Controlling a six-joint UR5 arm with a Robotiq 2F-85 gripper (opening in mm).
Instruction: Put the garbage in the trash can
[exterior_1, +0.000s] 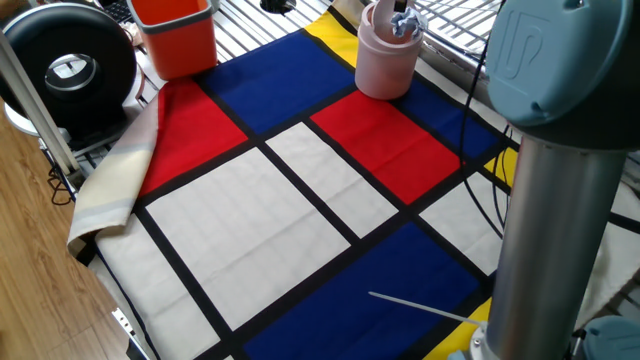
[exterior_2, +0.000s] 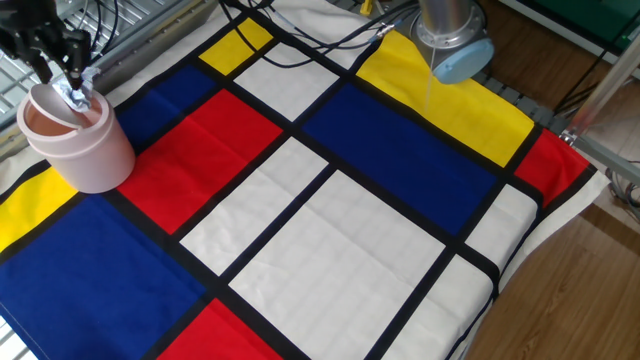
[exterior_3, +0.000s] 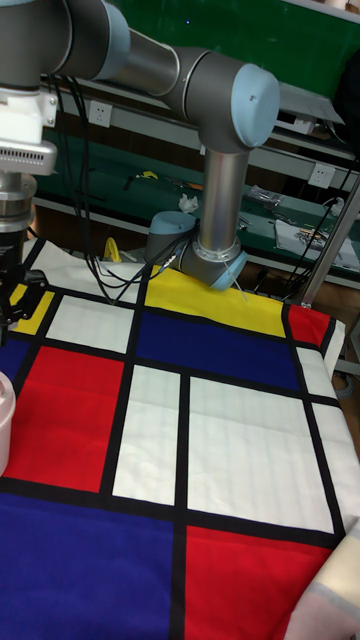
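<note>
The trash can (exterior_2: 80, 145) is a pale pink cylinder at the far left of the checked cloth; in one fixed view the trash can (exterior_1: 384, 65) stands at the back. My gripper (exterior_2: 68, 86) hangs right over its mouth, shut on the garbage (exterior_2: 76, 98), a small crumpled white-grey wad at rim height. From the other side the gripper (exterior_1: 401, 17) and the garbage (exterior_1: 404, 27) show just above the rim. In the tall view only a sliver of the trash can (exterior_3: 3, 420) shows, and the gripper (exterior_3: 8, 305) is cut off by the left edge.
An orange square bin (exterior_1: 178, 35) stands at the back left, beside a black round device (exterior_1: 65, 65). The arm's grey column (exterior_1: 550, 200) fills the right foreground. A thin white strip sticks out from the arm above the cloth. The cloth droops over the left table edge (exterior_1: 110, 190).
</note>
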